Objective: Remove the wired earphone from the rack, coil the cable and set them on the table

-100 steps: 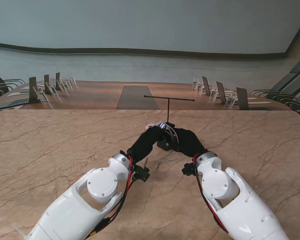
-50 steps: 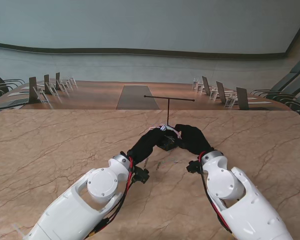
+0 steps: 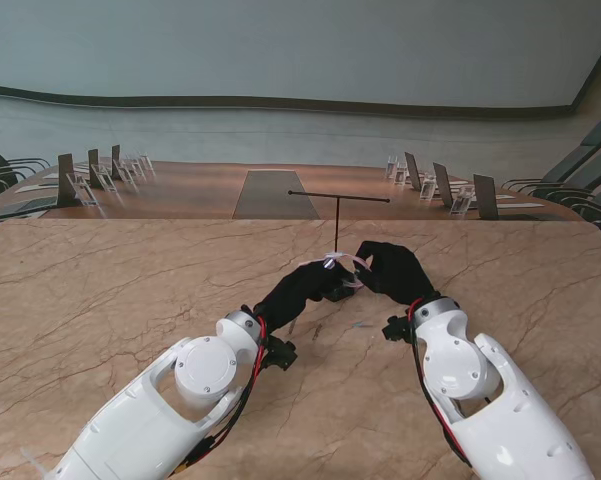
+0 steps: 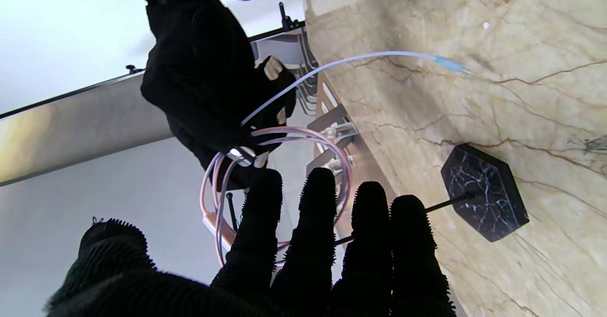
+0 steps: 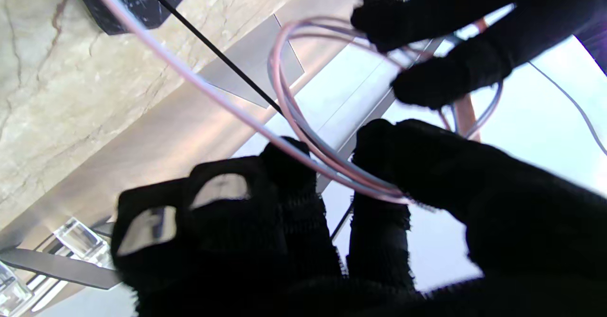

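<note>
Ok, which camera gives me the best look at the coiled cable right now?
The left wrist view: the cable's whole loop and loose plug end show between both hands. The right wrist view gives only part of the loops, close and blurred. The stand view shows just a pale bit between the fingers.

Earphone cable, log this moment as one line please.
earphone cable: off rack, looped between hands | left robot hand: holding coil | right robot hand: pinching cable | plug end: trailing on table

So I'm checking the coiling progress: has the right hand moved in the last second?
Yes. The right hand has shifted farther from me and to the right, judged against the rack.
</note>
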Motion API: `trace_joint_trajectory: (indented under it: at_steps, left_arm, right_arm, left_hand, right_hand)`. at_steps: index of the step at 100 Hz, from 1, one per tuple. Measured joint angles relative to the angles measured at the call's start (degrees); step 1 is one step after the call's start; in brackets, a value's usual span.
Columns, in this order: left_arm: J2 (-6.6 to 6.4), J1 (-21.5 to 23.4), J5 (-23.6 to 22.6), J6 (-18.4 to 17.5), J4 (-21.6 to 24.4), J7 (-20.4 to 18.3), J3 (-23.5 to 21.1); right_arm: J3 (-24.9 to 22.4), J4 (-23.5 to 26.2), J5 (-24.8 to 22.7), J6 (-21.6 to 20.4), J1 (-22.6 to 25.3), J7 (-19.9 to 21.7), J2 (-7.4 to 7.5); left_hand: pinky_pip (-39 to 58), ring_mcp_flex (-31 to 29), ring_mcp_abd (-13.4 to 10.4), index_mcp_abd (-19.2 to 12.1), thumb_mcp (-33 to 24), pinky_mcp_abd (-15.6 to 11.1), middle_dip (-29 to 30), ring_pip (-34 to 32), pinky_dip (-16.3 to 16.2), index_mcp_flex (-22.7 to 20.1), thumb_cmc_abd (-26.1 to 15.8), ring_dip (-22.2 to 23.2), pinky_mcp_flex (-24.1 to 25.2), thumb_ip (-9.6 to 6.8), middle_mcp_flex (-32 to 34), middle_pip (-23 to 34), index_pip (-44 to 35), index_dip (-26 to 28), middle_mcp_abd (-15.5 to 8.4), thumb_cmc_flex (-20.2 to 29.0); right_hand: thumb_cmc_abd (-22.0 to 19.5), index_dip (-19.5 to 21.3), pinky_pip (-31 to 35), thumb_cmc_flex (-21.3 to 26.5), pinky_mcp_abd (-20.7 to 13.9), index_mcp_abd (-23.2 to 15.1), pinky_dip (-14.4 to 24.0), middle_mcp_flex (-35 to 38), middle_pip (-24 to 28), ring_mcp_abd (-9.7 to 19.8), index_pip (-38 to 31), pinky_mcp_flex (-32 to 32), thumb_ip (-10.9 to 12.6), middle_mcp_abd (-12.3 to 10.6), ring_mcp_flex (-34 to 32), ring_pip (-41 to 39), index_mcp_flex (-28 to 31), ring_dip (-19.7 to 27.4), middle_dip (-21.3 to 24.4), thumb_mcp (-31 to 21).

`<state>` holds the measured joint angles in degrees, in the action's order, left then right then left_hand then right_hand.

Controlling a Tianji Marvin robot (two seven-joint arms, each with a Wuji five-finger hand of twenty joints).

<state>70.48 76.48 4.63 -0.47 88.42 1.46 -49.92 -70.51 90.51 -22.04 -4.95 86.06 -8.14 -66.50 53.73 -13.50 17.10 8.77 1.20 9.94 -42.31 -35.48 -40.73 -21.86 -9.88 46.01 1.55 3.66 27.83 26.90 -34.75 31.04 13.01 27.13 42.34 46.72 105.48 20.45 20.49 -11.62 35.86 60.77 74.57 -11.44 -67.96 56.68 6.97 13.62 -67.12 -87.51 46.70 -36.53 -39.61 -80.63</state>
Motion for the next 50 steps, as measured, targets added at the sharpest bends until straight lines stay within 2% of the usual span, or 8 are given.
trace_joint_trajectory:
  at_steps: [15,27,34,46,50]
  left_arm:
    - [-0.06,0.31,-0.06,0.03,-0.05,0.11,-0.07]
    - [-0.18,0.35,0.0,0.14,-0.04,-0.3,-0.08]
    - [-0.29,0.35,-0.02,0.34,-0.01,-0.78,-0.07]
    - [-0.59,0.33,-0.32,0.92,0.16,-1.94,-0.06]
    - [-0.74,0.3,-0.43,1.15,0.24,-2.57,-0.06]
  right_arm:
    - [-0.44,-0.24,-0.23,-0.59,-0.82,0.17,0.05]
    - [-0.4,-0.47,-0.52,-0.89,-1.45,0.88,0.23]
    - [-0.15,-1.06,-0.66,-1.15,-2.05,1.03,0.3]
    - [0.47,-2.71,-0.51,-1.56,-3.46,1.07,0.31]
    - [0.66,-3.18,-0.46,-1.67,-3.9,1.08,0.31]
  left_hand:
    - [1.91,-0.55,0.63,0.52,0.0,0.7,-2.02,-1.98,-1.33,-0.17,0.0,1.58,0.01,0.0,0.13,1.31,-5.84,3.76,0.15,0.0]
    - [4.76,-2.7,1.48,1.36,0.0,1.68,-3.05,-4.38,-2.72,-0.35,0.0,3.36,-0.28,0.0,2.98,3.45,-10.0,6.54,0.77,0.01]
    - [7.16,-4.58,2.73,1.54,0.0,3.36,-3.98,-6.27,-3.99,-0.58,0.0,4.35,-1.19,0.0,5.3,4.82,-12.0,8.39,1.54,0.01]
    - [12.23,-8.8,4.73,2.63,0.0,6.13,-6.92,-10.43,-6.15,-3.82,0.0,6.6,-3.55,0.0,10.4,8.05,-14.92,10.62,2.92,0.01]
    - [13.27,-9.13,4.82,2.86,0.0,6.33,-7.4,-11.22,-6.63,-4.28,0.0,7.07,-3.8,0.0,10.61,8.51,-15.68,11.3,2.92,0.01]
  right_hand:
    - [0.0,0.0,0.0,0.0,0.0,-0.02,0.0,0.0,0.0,0.0,0.03,0.0,0.0,0.0,0.0,0.0,0.0,0.0,0.02,0.0]
    - [0.0,0.0,0.0,-0.01,0.0,-0.04,0.0,0.0,0.01,0.0,0.04,0.0,0.0,0.0,0.0,0.0,0.0,0.0,0.02,0.0]
    - [0.0,0.0,0.0,-0.01,0.0,-0.05,0.0,0.0,0.01,-0.01,0.05,0.0,0.0,0.0,0.0,0.0,0.0,0.0,0.02,0.0]
    - [0.0,0.0,0.0,-0.01,0.0,-0.05,0.0,0.0,0.01,-0.01,0.07,0.0,0.0,0.0,0.0,0.0,0.0,0.0,0.03,0.0]
    - [0.0,0.0,0.0,-0.01,0.0,-0.05,0.0,0.0,0.01,-0.01,0.07,0.0,0.0,0.01,0.0,0.0,0.0,0.0,0.03,0.0]
